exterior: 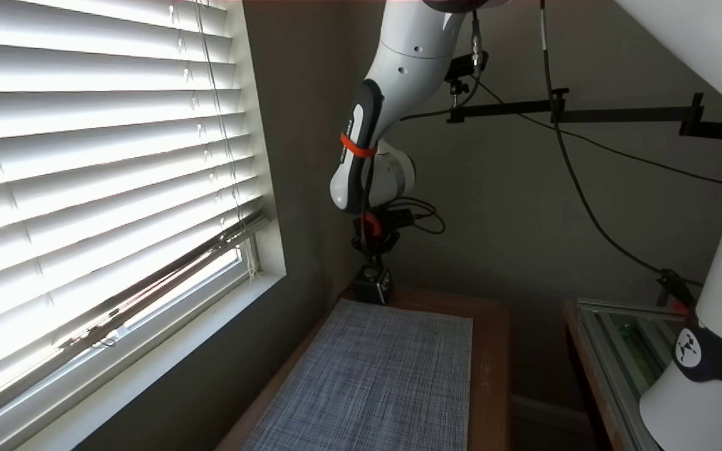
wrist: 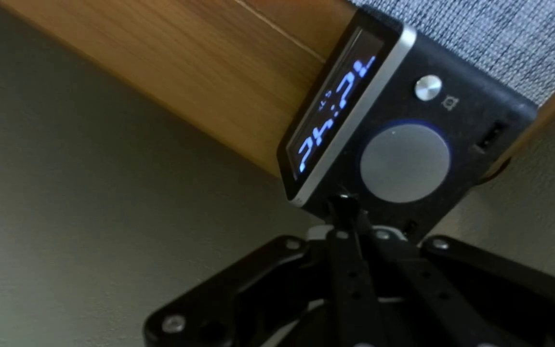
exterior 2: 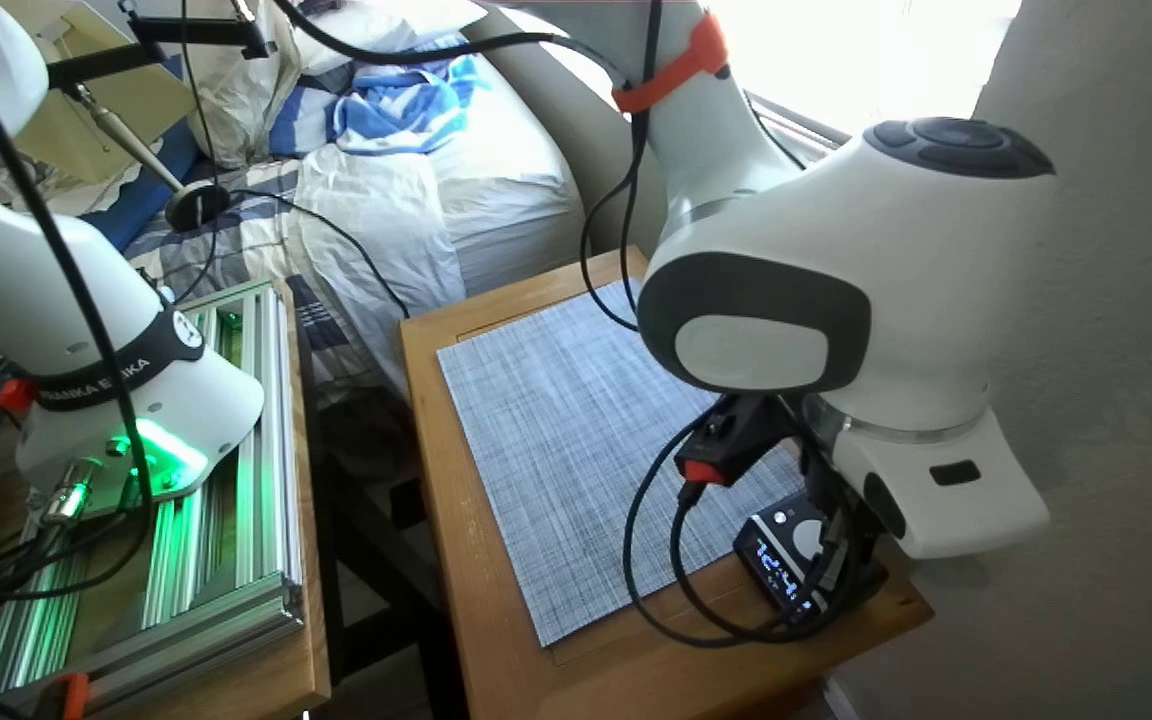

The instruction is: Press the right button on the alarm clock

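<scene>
One brown wooden counter [wrist: 200, 96] slants through the left of the wrist view, bearing a small black box-shaped alarm clock [wrist: 393, 113] with a silver-trimmed front; in both exterior views the clock stands near the end of the counter. Leftmost on it, a glossy dark display [wrist: 336, 106] shows blue-white digits. Next along, a black jointed claw [wrist: 353, 212] is poised over the clock's top near a front corner, its fingers closed together with nothing visible between them, their tips covering the spot where the right button probably sits; whether they touch it cannot be told. Beyond come a large round grey dial [wrist: 405, 163], a small round silver button [wrist: 428, 87], likely the left one, and a pale grey woven mat [wrist: 489, 43] just beside the clock. Hard-cased and probably light, the clock could skid on smooth wood under a slanting shove, so a straight downward push should serve best, kept off the dial. Pressing calls for no grip, but should the clock need moving, its two short ends look the surest hold, clear of the controls and of the display, likely its most fragile face.
</scene>
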Controlling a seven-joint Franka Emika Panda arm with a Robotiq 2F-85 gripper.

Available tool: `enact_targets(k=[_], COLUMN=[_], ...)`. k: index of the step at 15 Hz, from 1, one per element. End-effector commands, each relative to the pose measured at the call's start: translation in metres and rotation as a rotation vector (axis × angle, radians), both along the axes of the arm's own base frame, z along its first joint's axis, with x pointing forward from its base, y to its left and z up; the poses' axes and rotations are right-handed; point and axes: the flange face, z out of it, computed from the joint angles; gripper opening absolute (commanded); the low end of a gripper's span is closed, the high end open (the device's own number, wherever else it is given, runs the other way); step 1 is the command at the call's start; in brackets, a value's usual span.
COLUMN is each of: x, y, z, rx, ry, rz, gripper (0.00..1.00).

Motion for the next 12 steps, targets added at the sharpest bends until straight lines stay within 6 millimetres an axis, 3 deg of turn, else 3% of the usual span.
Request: enact_targets(k=[1,12], x=[0.0058,0.0073], y=[-0.0064,-0.0074], z=[-0.0052,-0.0079], rx=[0.005,0.004], ry=[-0.033,-0.036], rz=[-0.001,-0.007], gripper=[0.0,0.0])
